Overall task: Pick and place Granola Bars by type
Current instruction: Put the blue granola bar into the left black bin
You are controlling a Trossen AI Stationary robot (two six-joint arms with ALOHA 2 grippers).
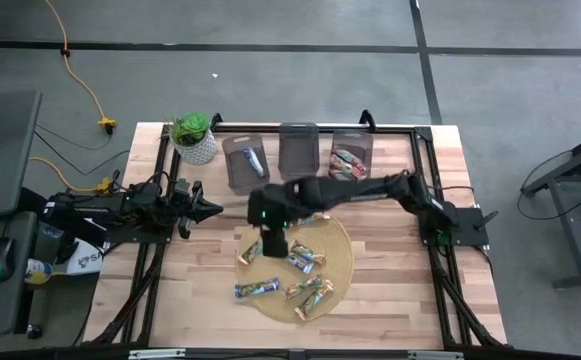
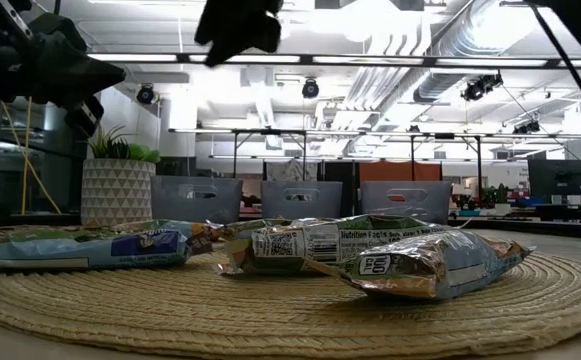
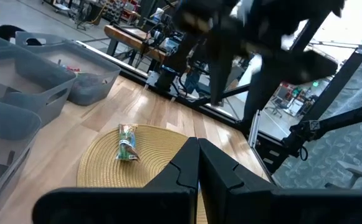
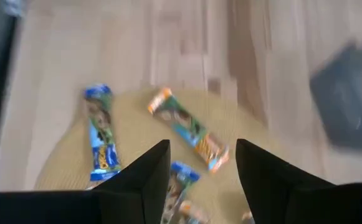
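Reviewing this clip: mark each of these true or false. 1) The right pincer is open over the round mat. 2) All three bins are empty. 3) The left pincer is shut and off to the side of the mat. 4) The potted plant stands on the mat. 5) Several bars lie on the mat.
1) True. The right pincer hangs open above the woven mat, holding nothing.
2) False. The left bin holds one blue bar and the right bin holds red ones; only the middle bin looks empty.
3) True. The left pincer is shut, left of the mat.
4) False. The potted plant stands on bare table beside the left bin.
5) True. Granola bars lie on the mat.
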